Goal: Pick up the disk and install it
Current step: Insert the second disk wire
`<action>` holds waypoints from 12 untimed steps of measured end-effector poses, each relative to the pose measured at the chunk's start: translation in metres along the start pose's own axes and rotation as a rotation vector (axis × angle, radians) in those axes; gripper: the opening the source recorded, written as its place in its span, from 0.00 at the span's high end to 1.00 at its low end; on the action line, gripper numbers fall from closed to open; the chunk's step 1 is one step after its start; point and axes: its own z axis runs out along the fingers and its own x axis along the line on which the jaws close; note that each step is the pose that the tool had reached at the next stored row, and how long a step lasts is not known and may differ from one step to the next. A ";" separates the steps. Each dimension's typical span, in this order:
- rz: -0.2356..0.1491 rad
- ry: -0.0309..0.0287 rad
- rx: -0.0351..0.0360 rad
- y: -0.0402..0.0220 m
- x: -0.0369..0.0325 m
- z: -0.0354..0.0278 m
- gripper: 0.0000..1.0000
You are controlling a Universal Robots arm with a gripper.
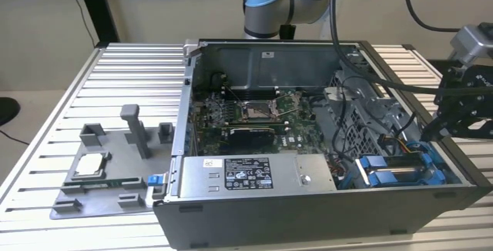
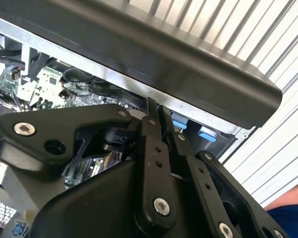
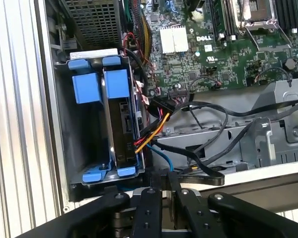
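Hovering just outside the open computer case [image 1: 324,216] at its corner by the drive bay, the black gripper [image 3: 161,181] is holding a black cable, its two flat metal fingers [image 2: 151,124] pressed nearly together. Sitting on edge in that blue plastic bay [image 3: 87,89], the disk [image 3: 120,124] is showing its silver side and blue frame. Red, yellow and black cables [image 3: 154,134] are running up against it from the green board [image 3: 228,54]

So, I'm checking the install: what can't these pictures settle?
Disk: label face hidden by the blue bay, first wrist view.
Hand: cut off by the exterior view's right edge.
Disk's cable connection: too dark, first wrist view.
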 end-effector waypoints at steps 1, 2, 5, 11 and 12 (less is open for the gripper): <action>0.000 0.0000 0.0000 0.0000 0.0000 0.0000 1.00; 0.000 -0.0002 -0.0001 0.0000 0.0000 -0.0003 1.00; 0.000 -0.0002 -0.0004 0.0012 -0.0006 -0.0065 1.00; 0.000 -0.0011 0.0010 0.0208 0.0056 -0.0119 1.00; 0.000 -0.0016 0.0014 0.0243 0.0073 -0.0120 1.00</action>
